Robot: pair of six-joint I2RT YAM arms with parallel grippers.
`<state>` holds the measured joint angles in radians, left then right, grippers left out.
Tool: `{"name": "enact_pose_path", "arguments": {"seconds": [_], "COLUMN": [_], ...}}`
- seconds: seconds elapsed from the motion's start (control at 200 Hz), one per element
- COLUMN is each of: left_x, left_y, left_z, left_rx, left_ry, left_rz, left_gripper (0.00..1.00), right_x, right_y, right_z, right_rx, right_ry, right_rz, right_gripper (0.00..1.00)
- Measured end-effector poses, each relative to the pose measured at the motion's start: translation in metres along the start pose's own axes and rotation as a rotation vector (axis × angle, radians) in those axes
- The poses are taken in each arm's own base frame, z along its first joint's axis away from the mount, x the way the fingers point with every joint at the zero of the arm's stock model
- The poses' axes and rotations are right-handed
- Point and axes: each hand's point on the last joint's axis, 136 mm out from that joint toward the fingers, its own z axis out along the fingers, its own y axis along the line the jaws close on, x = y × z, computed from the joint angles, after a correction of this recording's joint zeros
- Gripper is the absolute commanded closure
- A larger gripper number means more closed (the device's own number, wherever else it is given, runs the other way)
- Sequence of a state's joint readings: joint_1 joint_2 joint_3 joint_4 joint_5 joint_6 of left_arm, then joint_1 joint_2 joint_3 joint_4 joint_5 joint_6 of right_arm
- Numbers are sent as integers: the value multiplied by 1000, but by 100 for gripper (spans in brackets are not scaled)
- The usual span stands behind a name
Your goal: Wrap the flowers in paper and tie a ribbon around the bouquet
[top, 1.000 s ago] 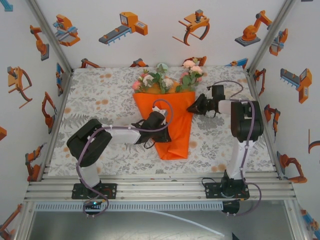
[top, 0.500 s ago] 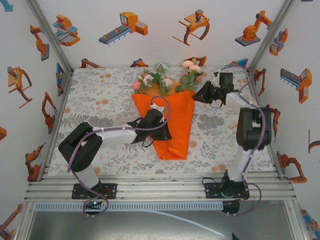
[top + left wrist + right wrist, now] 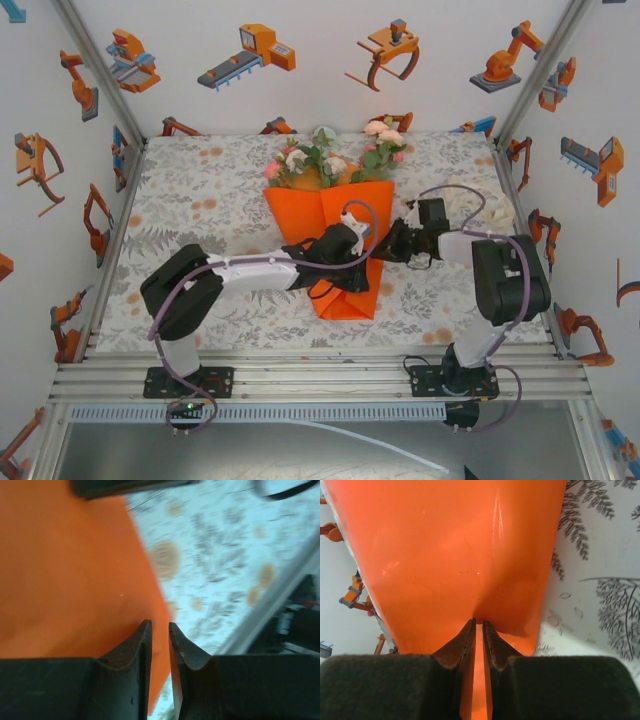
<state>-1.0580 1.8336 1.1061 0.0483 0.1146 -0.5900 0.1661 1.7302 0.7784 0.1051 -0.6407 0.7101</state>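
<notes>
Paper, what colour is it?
The paper is bright orange, clearest in the right wrist view.

White walls [image 3: 330, 100] (orange robot-arm stickers all over); grey-leaf floral tablecloth [image 3: 210, 190]; aluminium rails [image 3: 320, 378] at near edge.

Bouquet [image 3: 320, 210] on tablecloth [image 3: 200, 190], flowers [image 3: 330, 160] at its far end

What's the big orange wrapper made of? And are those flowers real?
The orange wrapper looks like smooth, slightly glossy paper: it holds sharp folds and shows pale shine streaks in the right wrist view. The flowers look like fabric or plastic, so probably fake, though from this far up I can't be sure.
</notes>
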Motion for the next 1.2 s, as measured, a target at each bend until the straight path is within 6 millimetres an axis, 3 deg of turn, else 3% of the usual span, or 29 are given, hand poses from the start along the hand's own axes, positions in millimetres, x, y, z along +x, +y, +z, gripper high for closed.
{"name": "enact_pose_path", "arguments": {"seconds": [0.085,0.25,0.421,0.506,0.671,0.756,0.916,0.976,1.197], "left_x": [24,23,26,27,31,34,31,24,-21], "left_y": [31,39,43,43,43,41,36,31,3], "left_z": [11,8,2,0,-5,-7,-17,-25,-64], "left_rx": [-102,-122,-113,-112,-116,-116,-117,-111,-62], "left_ry": [55,19,-22,-32,-39,-37,-50,-71,-200], "left_rz": [-18,-37,-75,-86,-87,-81,-71,-67,-34], "left_gripper": [80,83,84,85,84,83,66,61,50], "right_x": [3,-8,-32,-57,-139,-170,-192,-189,-159], "right_y": [-9,-3,-2,-5,-9,-10,14,25,73], "right_z": [10,16,20,26,31,29,9,-5,-83], "right_rx": [1,-8,10,-3,-11,13,33,35,44], "right_ry": [25,26,-11,-22,-109,-144,-175,-183,-301], "right_rz": [21,6,-25,-5,2,-13,-56,-68,-171], "right_gripper": [84,81,81,81,79,78,76,75,69]}}
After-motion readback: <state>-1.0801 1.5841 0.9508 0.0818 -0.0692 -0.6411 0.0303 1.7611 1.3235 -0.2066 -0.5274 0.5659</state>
